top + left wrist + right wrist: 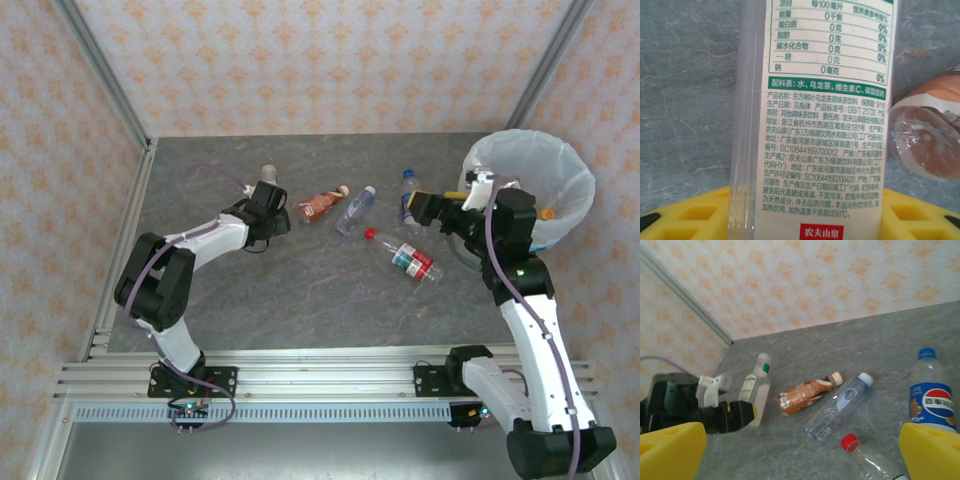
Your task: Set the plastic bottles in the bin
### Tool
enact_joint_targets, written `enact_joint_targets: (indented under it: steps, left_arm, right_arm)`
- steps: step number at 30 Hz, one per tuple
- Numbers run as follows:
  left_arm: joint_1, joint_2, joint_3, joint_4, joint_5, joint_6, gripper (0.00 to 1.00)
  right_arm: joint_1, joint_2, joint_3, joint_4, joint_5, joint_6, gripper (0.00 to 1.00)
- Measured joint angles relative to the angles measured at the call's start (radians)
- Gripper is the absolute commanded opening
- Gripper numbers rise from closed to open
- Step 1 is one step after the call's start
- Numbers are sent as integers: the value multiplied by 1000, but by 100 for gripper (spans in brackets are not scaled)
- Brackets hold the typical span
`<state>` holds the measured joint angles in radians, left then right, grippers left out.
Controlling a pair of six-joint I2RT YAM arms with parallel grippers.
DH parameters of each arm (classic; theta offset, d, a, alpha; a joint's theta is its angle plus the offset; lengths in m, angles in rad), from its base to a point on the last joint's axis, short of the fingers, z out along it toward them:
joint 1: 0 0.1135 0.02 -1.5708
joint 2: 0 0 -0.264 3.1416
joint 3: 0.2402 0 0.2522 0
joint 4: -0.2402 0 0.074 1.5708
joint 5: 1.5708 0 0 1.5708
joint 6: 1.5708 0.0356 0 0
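While the left gripper [268, 195] clamps the white-labelled tea bottle [820, 125] low, well apart from the bin [545, 165], it lies on its side near the orange-labelled bottle [802, 395]; the right gripper [800, 450] gapes empty.

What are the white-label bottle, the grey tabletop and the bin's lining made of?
White-label bottle: clear glossy plastic, it seems; its wall beside the label is see-through. Tabletop: matte grey with stone-like veins, perhaps laminate or stone. Bin lining: thin translucent white plastic bag, apparently; light passes through it.
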<state>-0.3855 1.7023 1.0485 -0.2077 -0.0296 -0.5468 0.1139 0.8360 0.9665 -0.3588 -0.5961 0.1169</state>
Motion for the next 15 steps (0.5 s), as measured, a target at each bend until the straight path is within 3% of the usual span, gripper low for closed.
enact_joint_targets:
  steps: [3, 9, 15]
  left_arm:
    - [-1, -66, -56, 38, -4, 15, 0]
    - [-13, -193, -166, 123, 0, 51, 0]
    - [-53, -260, -239, 197, -4, 86, 0]
  right_arm:
    - [73, 31, 7, -5, 53, -45, 99]
    - [190, 140, 59, -12, 193, -72, 99]
    - [207, 230, 122, -8, 280, -22, 99]
